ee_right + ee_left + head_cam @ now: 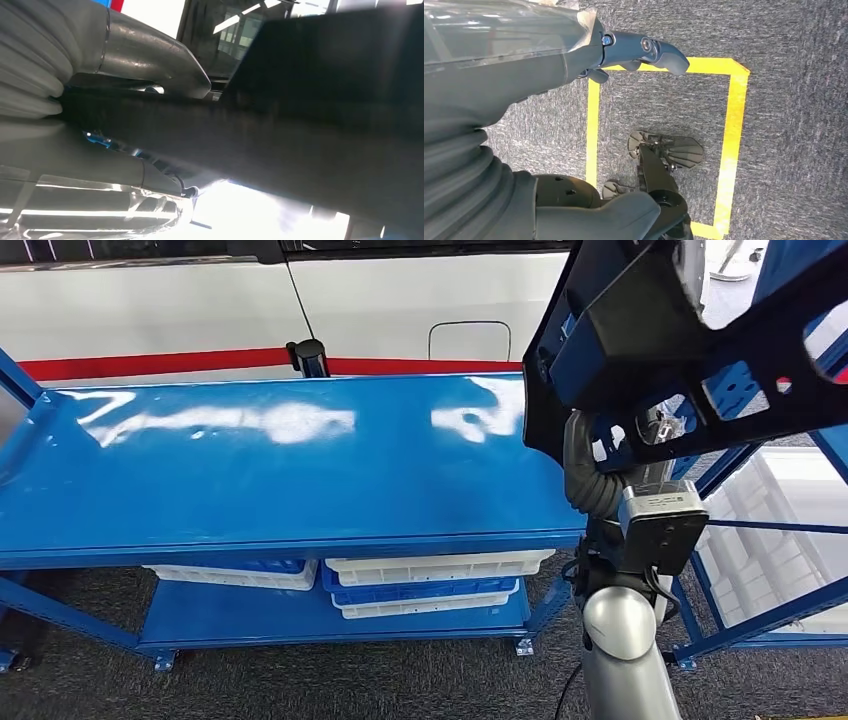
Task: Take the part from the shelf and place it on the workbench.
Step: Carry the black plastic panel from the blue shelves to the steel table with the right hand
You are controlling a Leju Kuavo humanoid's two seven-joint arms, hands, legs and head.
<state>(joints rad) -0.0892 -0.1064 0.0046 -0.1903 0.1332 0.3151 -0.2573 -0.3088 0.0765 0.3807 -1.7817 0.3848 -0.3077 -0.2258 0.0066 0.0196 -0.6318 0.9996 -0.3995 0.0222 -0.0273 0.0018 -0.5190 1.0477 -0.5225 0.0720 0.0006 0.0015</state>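
A glossy blue metal tabletop spans the head view, bare and streaked with white glare. Behind it runs a white wall with one red stripe, and a dark post stands at the back edge. Below, on the blue lower shelf, lie two stacked white plastic trays with a blue one between them; a further white tray sits to their left with a blue one on it. The floor is grey carpet.

In the left wrist view, the left hand hangs over the carpet and a square of yellow tape; its dark fingers are curled apart around nothing.

Further right in the head view, the large black plastic part, pierced with several cut-outs, is held up in the air over the tabletop's right end, not touching it. The silver right arm rises beneath it. The right wrist view shows the right hand with a grey thumb pressed against the dark part's underside, gripping it. At far right stands a blue-framed rack holding white crates.
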